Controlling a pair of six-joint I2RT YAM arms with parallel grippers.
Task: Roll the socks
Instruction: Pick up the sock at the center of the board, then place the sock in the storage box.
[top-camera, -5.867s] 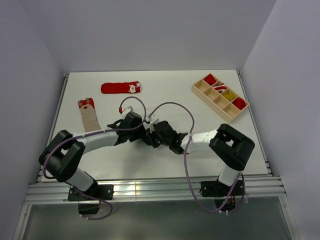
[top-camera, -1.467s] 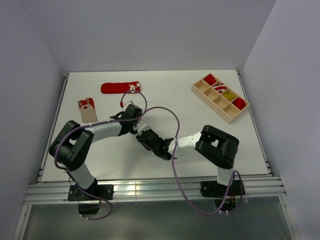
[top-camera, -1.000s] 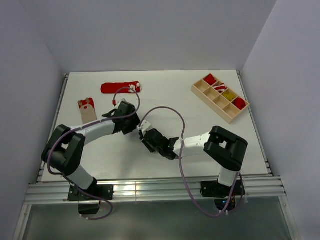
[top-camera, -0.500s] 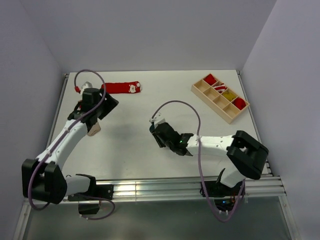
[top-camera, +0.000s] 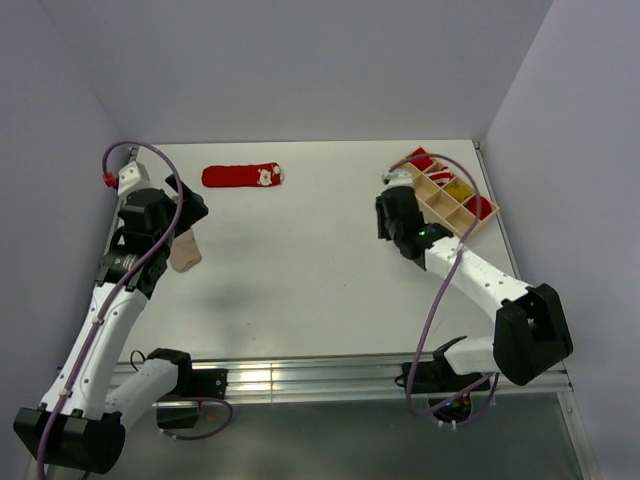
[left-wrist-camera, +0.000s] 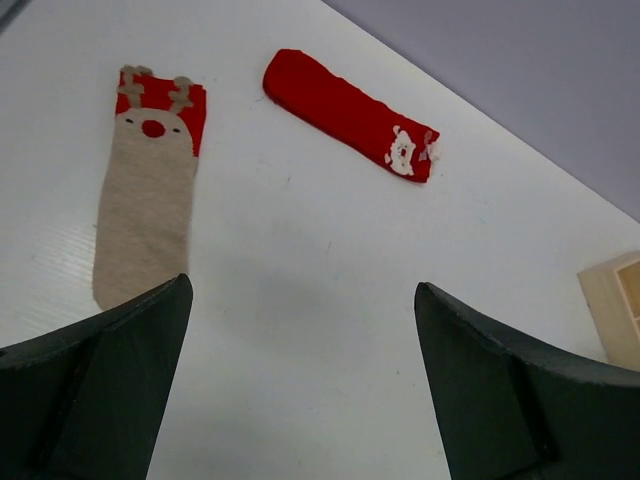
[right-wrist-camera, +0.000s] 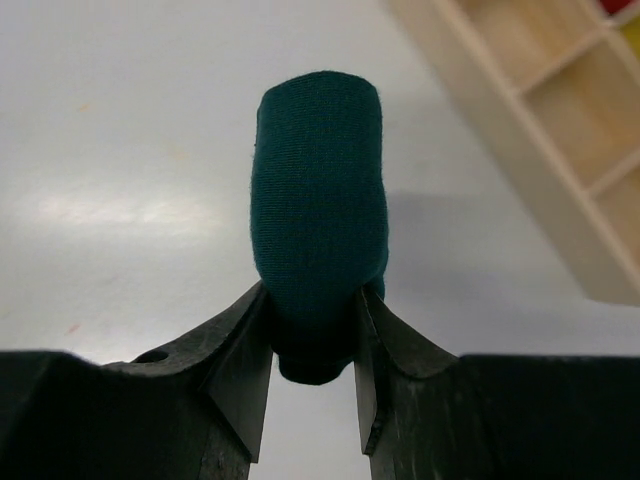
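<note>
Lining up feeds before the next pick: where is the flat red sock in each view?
Top view: red sock near the far edge, left of centre.
Left wrist: red sock top centre, right of the beige sock.
Right wrist: not in it.
Shared landmark: the wooden tray.

This looks like a robot test lab, not a home. A white table (top-camera: 300, 290) sits inside plain pale walls (top-camera: 300, 70) on three sides, like a big box. Shiny metal rails (top-camera: 300, 378) run along the near edge, and two robot arms, the left arm (top-camera: 100, 330) and the right arm (top-camera: 480, 280), are bolted there. Purple cables (top-camera: 427, 330) loop off them. A red sock (top-camera: 240, 176) and a beige sock (top-camera: 183, 250) lie flat on the table. A wooden tray (top-camera: 468, 228) with little boxes sits at the far right.
</note>
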